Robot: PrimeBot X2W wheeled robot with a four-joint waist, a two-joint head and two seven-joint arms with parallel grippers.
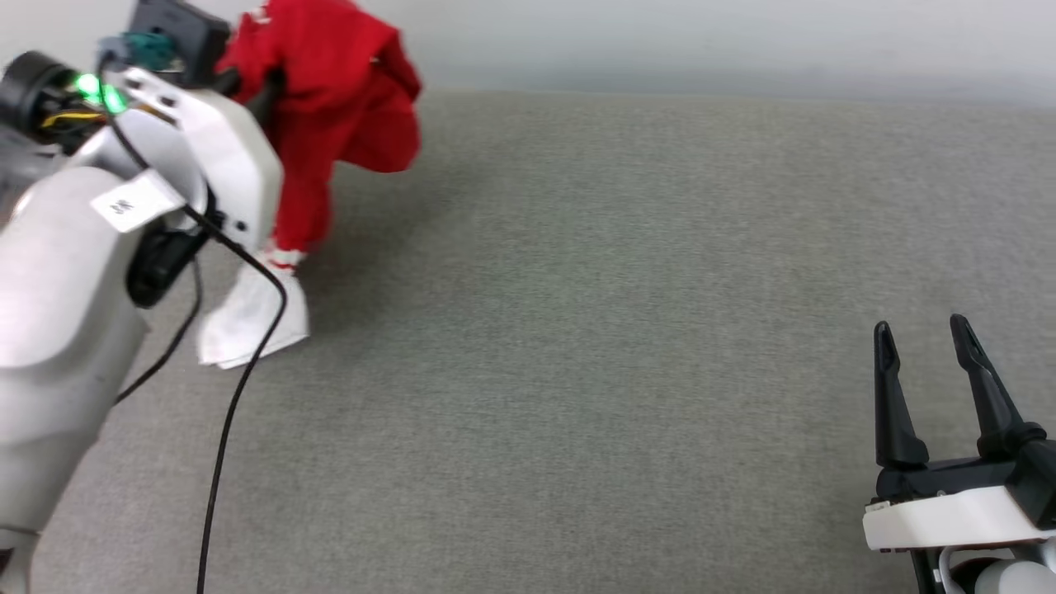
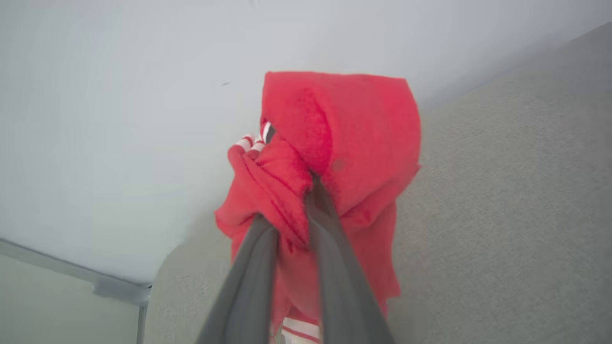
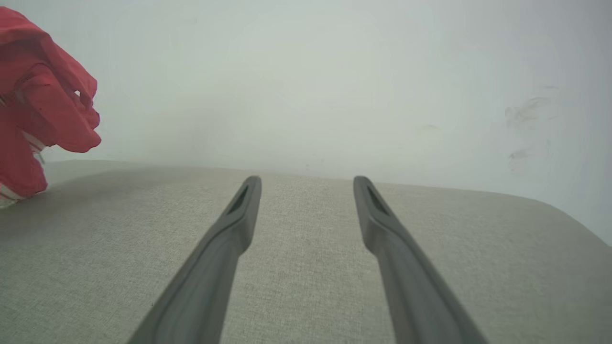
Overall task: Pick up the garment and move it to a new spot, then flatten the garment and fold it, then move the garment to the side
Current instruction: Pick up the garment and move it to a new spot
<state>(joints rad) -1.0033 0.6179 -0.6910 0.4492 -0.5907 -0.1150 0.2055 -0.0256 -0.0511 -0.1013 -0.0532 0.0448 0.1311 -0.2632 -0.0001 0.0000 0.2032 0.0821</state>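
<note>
The left gripper (image 2: 291, 210) is clamped on the red garment (image 1: 330, 74), which hangs bunched over the far left corner of the grey fabric surface (image 1: 619, 330), its white sleeve (image 1: 252, 318) touching down. The right gripper (image 1: 920, 323) stands open and empty near the right edge.

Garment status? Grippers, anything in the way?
Left gripper shut on red jersey, bunched and lifted; white sleeve touching grey surface. Right gripper open, holding nothing. Left arm's black cable crosses in front of sleeve.
</note>
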